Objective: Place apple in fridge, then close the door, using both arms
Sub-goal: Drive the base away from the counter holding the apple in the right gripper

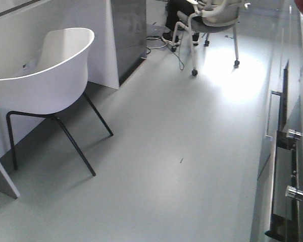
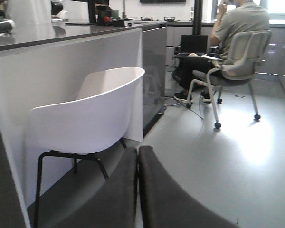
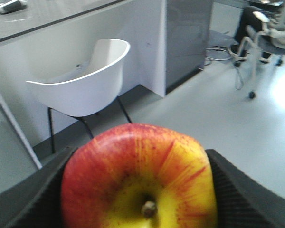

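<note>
**A:** Start on the left. What is the left hand (image 2: 138,156) doing?

**B:** Its two dark fingers (image 2: 118,190) are pressed together with only a thin seam between them, and they grip nothing. I'd guess it is reserved for the door, so it has no reason to be wide yet. It looks low across the floor (image 2: 237,156), past a white chair (image 2: 90,114) that sits against the side panel below a grey tabletop (image 2: 61,33). A seated person (image 2: 237,23) is well beyond.

**A:** And the right?

**B:** The right hand (image 3: 138,204) holds the apple (image 3: 137,166). Ribbed black pads (image 3: 237,194) press on its two sides, and the stem and yellow patch face the wrist camera. The grip is across the widest part, which I think suits carrying because the apple has little room to roll out.

**A:** Where is the fridge?

**B:** I can't pick it out in any view, nor its door. The front camera shows floor, the chair, and grey cabinet fronts (image 1: 272,116) with metal knobs (image 1: 294,134) along the right edge. The apple is up in the air, and I'd say placing has not begun.
</note>
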Robot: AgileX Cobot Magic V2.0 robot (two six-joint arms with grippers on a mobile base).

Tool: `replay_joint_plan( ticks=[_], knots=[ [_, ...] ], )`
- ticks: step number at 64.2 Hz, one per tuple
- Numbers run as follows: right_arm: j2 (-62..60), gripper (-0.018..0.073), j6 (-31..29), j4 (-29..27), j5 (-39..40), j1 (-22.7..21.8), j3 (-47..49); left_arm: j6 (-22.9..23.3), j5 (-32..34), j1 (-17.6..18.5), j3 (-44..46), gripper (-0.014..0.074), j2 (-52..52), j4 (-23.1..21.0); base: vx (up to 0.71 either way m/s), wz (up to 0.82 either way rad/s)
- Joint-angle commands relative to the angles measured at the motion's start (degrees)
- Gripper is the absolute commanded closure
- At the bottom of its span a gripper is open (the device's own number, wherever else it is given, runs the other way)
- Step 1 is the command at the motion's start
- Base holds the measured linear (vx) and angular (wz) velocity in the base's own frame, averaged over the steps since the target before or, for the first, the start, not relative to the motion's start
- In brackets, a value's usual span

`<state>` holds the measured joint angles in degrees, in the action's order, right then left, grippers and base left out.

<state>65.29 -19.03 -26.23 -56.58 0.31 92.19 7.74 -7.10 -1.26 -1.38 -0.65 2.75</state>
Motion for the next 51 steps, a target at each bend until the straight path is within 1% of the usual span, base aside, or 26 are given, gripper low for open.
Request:
replay_joint_plan(
  ticks=[1, 51],
  knots=[
    [-0.8, 0.0363, -0.4, -1.3, 4.1, -0.3, 1.7, 0.5, 4.3, 0.0, 1.0, 0.0603, -0.9, 0.0, -0.01, 0.49],
    [-0.8, 0.0363, -0.4, -1.3, 4.1, -0.3, 1.7, 0.5, 4.3, 0.0, 1.0, 0.0603, -0.9, 0.0, 0.0, 0.38]
  ],
)
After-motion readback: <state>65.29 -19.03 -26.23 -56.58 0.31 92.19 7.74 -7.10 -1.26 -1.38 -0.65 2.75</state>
